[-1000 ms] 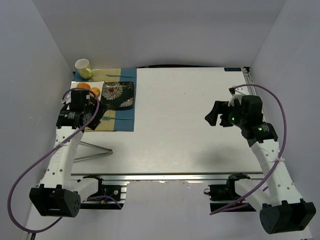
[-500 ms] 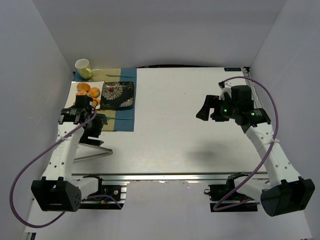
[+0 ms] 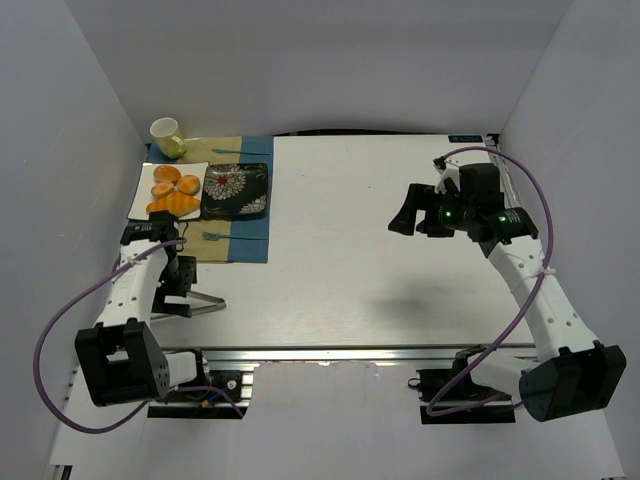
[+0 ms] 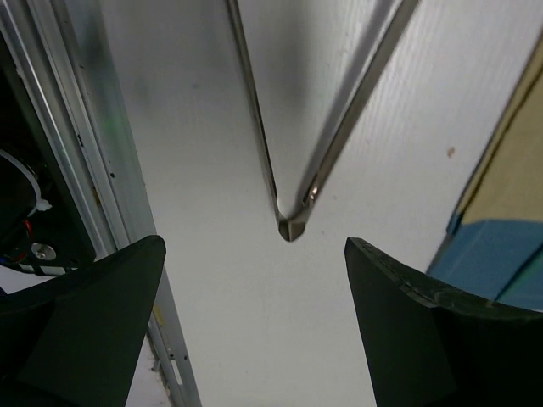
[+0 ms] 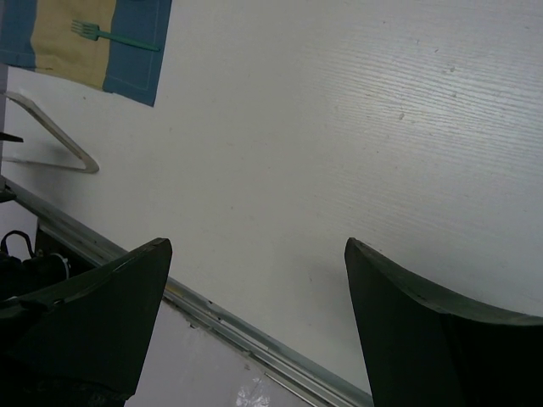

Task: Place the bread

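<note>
Golden bread sits on the white plate, far left. Placing looks done. My left claw gapes wide and empty, right claw likewise.

The left gripper has its two dark fingers spread wide, with nothing between them. Beyond them, V-shaped polished metal tongs lie on the white table surface, hinge end nearest the fingers. A ribbed aluminium rail runs along the left. A blue-and-tan fabric placemat occupies the right edge.
</note>
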